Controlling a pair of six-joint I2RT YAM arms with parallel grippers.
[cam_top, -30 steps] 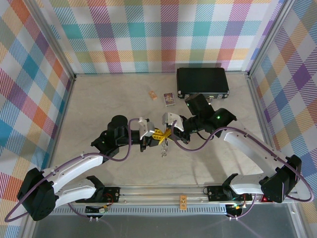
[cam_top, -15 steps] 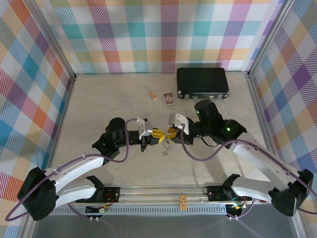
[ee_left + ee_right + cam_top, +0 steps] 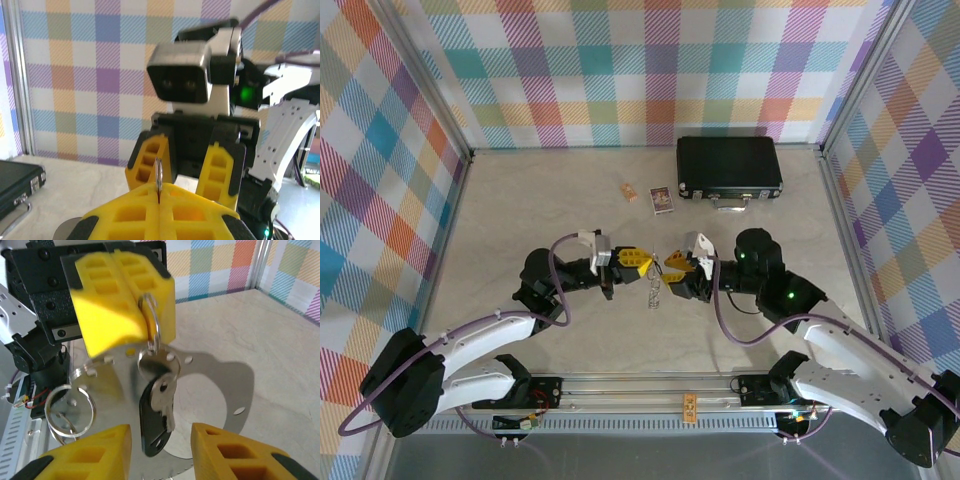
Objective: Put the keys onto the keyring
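Left end effector (image 3: pixel 632 262): closed tight, its yellow pads pinching the keyring (image 3: pixel 157 327) at the top of its loop, near the middle of the table (image 3: pixel 520 220).
Right end effector (image 3: pixel 673 269): jaws parted partway and holding nothing. It faced the left one, close by but not touching it.
Keyring: upright in the left pads, seen edge-on from the left wrist.
Keys (image 3: pixel 159 400): a silver key and a black-headed one hung from the ring below the left pads, clear of the right fingers (image 3: pixel 235 452). They did not reach the table.
Second ring (image 3: pixel 70 410): hung off to one side; its attachment was unclear.
Black case (image 3: pixel 728 165): at the far edge, well apart from both arms.
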